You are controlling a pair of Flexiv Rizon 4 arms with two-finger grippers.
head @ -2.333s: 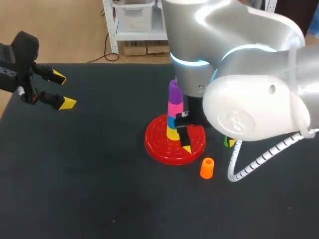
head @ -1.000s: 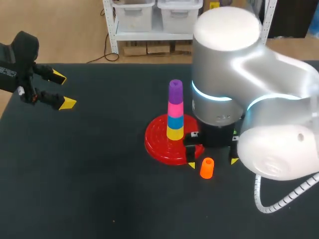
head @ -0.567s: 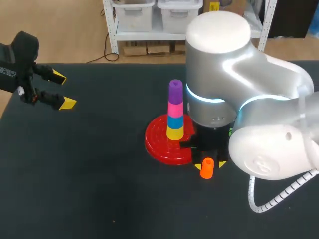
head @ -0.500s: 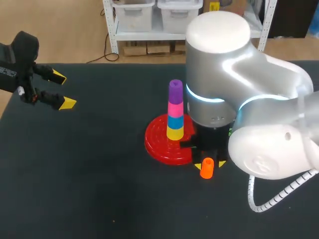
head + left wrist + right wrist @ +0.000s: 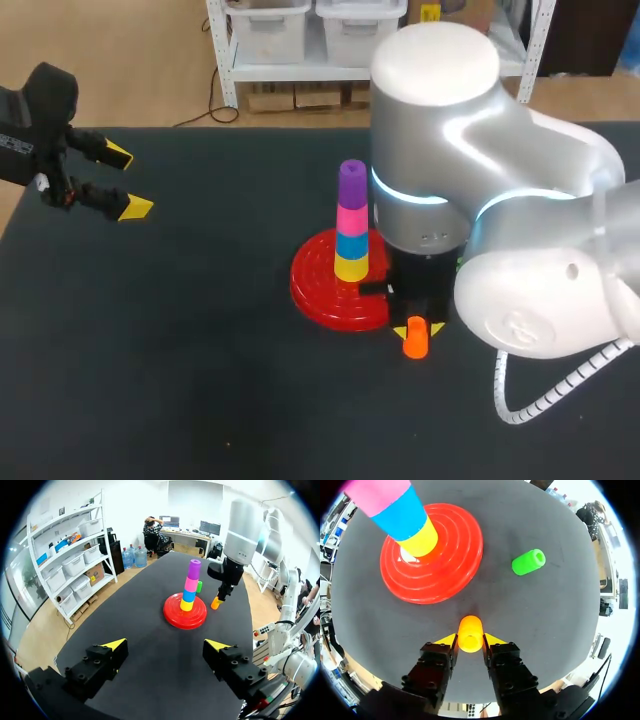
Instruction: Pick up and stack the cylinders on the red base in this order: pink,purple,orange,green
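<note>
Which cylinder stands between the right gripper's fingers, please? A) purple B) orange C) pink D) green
B: the orange cylinder stands between the right gripper's fingers; the green cylinder lies apart on the table, and the purple cylinder and pink cylinder are in the stack on the red base.

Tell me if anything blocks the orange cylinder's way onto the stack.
Nothing visible does. The orange cylinder stands gripped by the right gripper beside the red base; the purple cylinder on top is bare, and the green cylinder lies off to the side.
</note>
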